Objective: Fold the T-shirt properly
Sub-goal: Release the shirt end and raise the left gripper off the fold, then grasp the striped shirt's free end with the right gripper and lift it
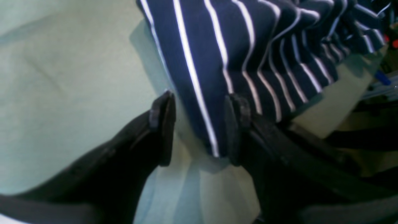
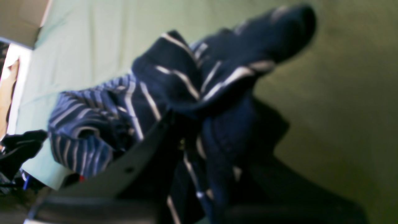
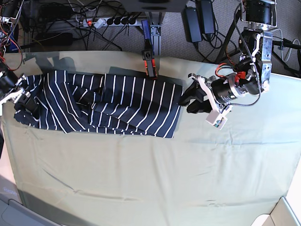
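The T-shirt (image 3: 101, 103) sprawls along the counter's (image 3: 150, 188) far edge, from the left edge to mid-width. The near half and right side lie bare, passable. A clamp (image 3: 149, 61) stands at the far edge, touching the shirt.

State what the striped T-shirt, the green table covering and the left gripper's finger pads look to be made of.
T-shirt: soft matte knit, probably cotton jersey; it bunches and drapes in loose folds.
Table cloth: thin woven fabric, matte pale green; shallow creases and wrinkles run across it.
Left gripper, pads: dark, dull, likely rubber or soft plastic; no shine shows, though blur leaves this open.
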